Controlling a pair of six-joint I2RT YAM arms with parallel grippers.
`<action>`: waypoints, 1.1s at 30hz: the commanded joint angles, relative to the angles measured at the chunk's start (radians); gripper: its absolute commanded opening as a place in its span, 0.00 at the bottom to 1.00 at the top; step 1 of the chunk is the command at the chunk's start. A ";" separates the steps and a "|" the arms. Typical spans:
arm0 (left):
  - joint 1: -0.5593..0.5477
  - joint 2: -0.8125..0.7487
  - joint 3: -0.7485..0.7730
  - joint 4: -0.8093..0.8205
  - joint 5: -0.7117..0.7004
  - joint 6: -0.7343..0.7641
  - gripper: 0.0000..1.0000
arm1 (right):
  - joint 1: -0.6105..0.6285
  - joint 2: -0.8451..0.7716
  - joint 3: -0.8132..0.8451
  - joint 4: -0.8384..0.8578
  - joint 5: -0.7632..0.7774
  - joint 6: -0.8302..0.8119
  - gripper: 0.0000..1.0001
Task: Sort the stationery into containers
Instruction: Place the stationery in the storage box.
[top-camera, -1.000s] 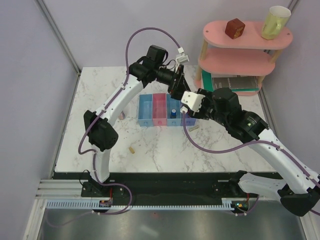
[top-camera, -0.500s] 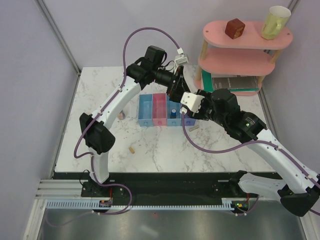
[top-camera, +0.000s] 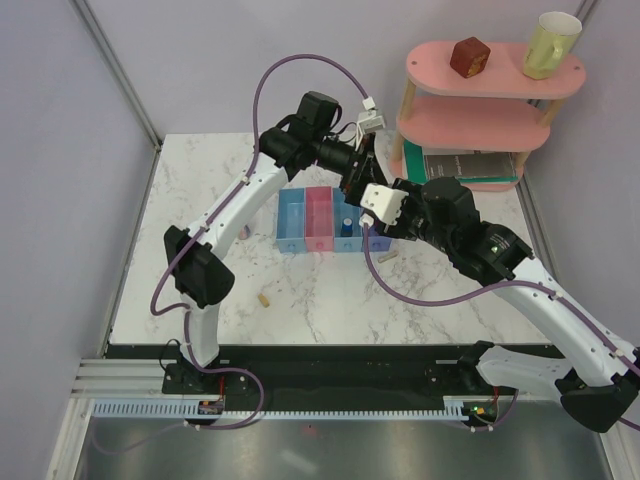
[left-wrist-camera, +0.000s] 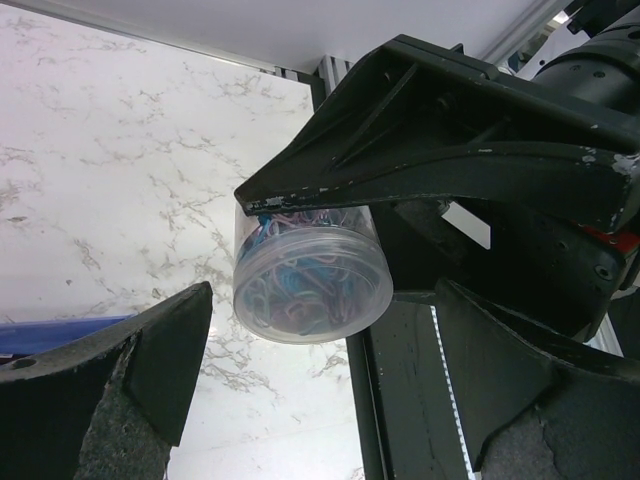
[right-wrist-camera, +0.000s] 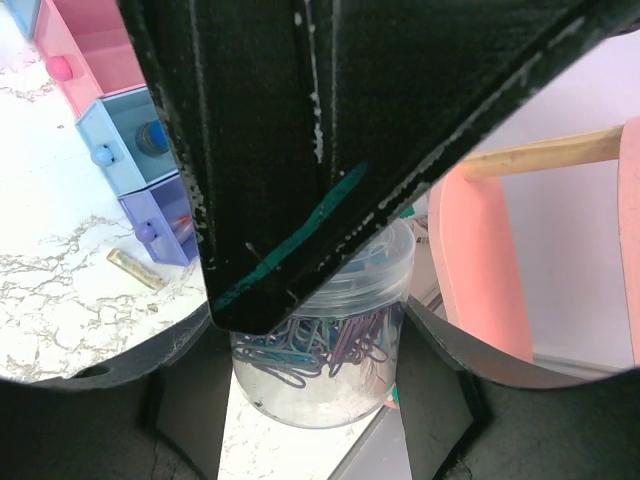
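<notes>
Right pincer (right-wrist-camera: 312, 372): clamped on clear tub (left-wrist-camera: 312, 290) of paper clips | Tub: aloft over table (top-camera: 320, 295), near 3 o'clock end of bin row (top-camera: 318, 222), top view | Left pincer (left-wrist-camera: 325, 335): wide apart, flanking tub, gaps either side.

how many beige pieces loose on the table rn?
2. One beige piece lies on the table in front of the bins, left of centre; the other beige piece lies beside the purple bin. More may be hidden.
</notes>
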 joint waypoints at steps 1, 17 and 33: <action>-0.014 0.010 0.034 0.018 0.001 0.029 0.99 | 0.007 0.003 0.055 0.050 0.023 0.012 0.18; -0.035 0.007 0.002 0.019 -0.022 0.037 0.29 | 0.007 0.007 0.062 0.058 0.032 0.003 0.27; -0.026 -0.042 -0.107 0.015 -0.207 0.110 0.02 | 0.007 -0.043 0.022 0.051 0.062 0.013 0.98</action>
